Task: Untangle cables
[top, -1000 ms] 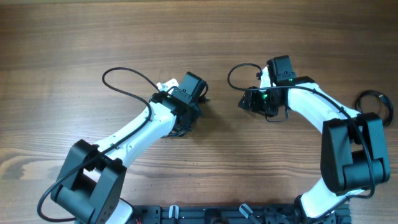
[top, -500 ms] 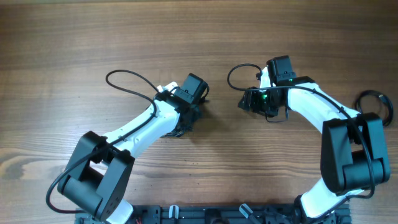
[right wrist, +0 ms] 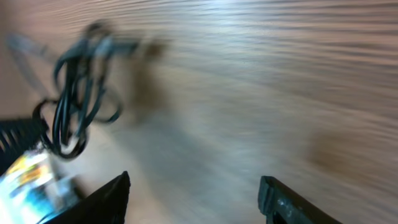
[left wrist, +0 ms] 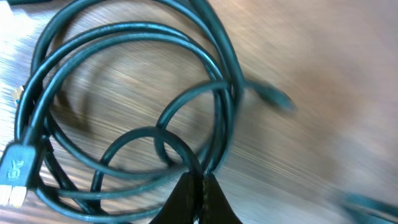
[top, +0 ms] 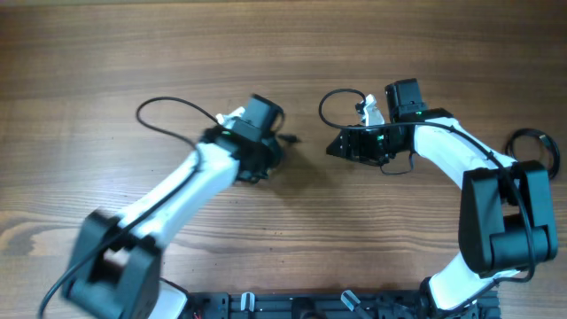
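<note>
The cables (left wrist: 130,118) are thin dark cords coiled in several overlapping loops, with a flat plug (left wrist: 15,168) at the left and a small plug (left wrist: 273,98) at the right. My left gripper (left wrist: 198,190) is shut on one strand at the bundle's lower edge. In the overhead view the bundle (top: 255,171) hangs under the left gripper (top: 268,151). My right gripper (right wrist: 196,199) is open and empty. It sits right of the bundle (right wrist: 78,99) and faces it, apart from it; in the overhead view it (top: 334,146) is a short gap away.
Another black cable coil (top: 534,142) lies at the table's far right edge. The arms' own thicker wires loop near each wrist, one (top: 168,111) on the left and one (top: 338,105) on the right. The table (top: 283,53) is bare wood.
My left gripper has barely moved, with the cable bundle in its grip. My right gripper has shifted a little left toward the bundle.
</note>
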